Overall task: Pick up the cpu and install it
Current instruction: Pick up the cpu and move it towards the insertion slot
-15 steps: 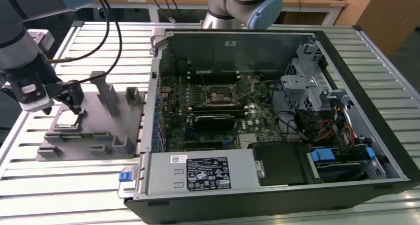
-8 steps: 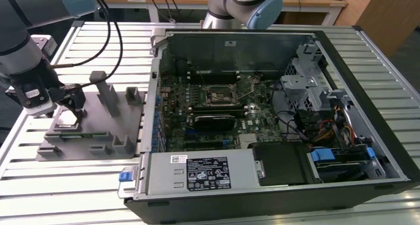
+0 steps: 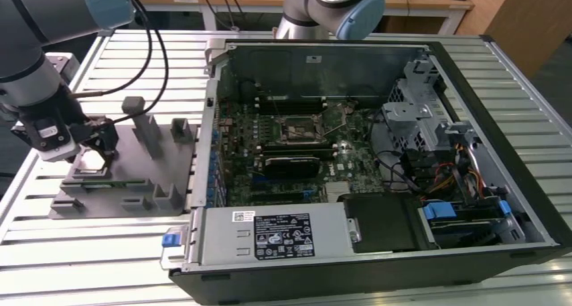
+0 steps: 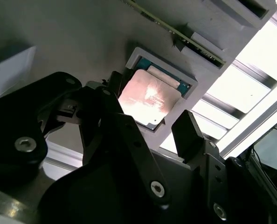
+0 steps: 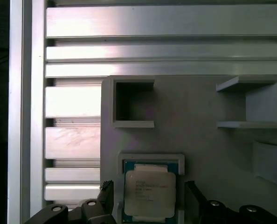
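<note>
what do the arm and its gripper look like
Silver-grey tubular arm with pale blue joint caps; black cables loop beside it. The gripper is black, with angular fingers and silver screw heads.

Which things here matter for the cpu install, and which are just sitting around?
In the job:
cpu, lying in its tray recess
gripper, open, straddling the cpu
grey tray
motherboard socket

Just lying about:
power supply
drive cage
upright posts on the tray
slatted table
</note>
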Robot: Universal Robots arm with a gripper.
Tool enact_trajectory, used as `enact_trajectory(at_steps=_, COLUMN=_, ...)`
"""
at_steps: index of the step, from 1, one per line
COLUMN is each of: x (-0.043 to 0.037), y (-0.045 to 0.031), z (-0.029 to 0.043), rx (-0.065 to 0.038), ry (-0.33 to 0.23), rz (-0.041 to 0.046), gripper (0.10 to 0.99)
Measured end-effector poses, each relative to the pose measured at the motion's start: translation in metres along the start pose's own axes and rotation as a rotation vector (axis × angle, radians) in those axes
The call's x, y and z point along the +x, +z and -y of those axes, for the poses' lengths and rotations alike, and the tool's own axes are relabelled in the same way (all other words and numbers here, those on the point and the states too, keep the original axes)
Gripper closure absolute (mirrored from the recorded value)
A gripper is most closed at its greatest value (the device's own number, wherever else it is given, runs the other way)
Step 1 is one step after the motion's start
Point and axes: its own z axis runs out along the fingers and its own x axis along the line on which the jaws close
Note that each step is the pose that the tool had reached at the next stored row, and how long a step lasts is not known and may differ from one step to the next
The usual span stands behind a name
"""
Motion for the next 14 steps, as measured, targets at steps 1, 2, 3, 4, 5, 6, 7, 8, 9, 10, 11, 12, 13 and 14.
enact_trajectory(at_steps=1, x=0.0, y=0.0008, z=0.0001, rx=0.0, ry=0.0, rz=-0.0001, gripper=0.38)
enact_trajectory(at_steps=2, x=0.0, y=0.0015, z=0.0001, rx=0.0, ry=0.0, rz=0.0, gripper=0.38)
enact_trajectory(at_steps=3, x=0.0, y=0.0022, z=0.0001, rx=0.0, ry=0.0, rz=-0.0001, gripper=0.38)
enact_trajectory(at_steps=4, x=0.0, y=0.0027, z=0.0001, rx=0.0, ry=0.0, rz=-0.0002, gripper=0.38)
enact_trajectory(at_steps=5, x=0.0, y=0.0032, z=0.0002, rx=0.0, ry=0.0, rz=-0.0001, gripper=0.38)
enact_trajectory(at_steps=6, x=0.0, y=0.0036, z=0.0002, rx=0.0, ry=0.0, rz=-0.0001, gripper=0.38)
enact_trajectory(at_steps=7, x=0.0, y=0.0039, z=0.0002, rx=0.0, ry=0.0, rz=-0.0002, gripper=0.396)
enact_trajectory(at_steps=8, x=0.0, y=0.004, z=0.0002, rx=0.0, ry=0.0, rz=-0.0002, gripper=0.396)
enact_trajectory(at_steps=9, x=0.0, y=0.004, z=0.0002, rx=0.0, ry=0.0, rz=-0.0003, gripper=0.459)
enact_trajectory(at_steps=10, x=0.0, y=0.004, z=0.0002, rx=0.0, ry=0.0, rz=-0.0004, gripper=0.522)
enact_trajectory(at_steps=11, x=-0.0001, y=0.0039, z=0.0002, rx=0.0, ry=0.0, rz=0.0, gripper=0.522)
enact_trajectory(at_steps=12, x=-0.0001, y=0.0039, z=0.0002, rx=0.0, ry=0.0, rz=0.0001, gripper=0.545)
enact_trajectory(at_steps=13, x=-0.0001, y=0.0039, z=0.0001, rx=0.0, ry=0.0, rz=0.0002, gripper=0.545)
enact_trajectory(at_steps=14, x=-0.0001, y=0.0038, z=0.0001, rx=0.0, ry=0.0, rz=0.0001, gripper=0.545)
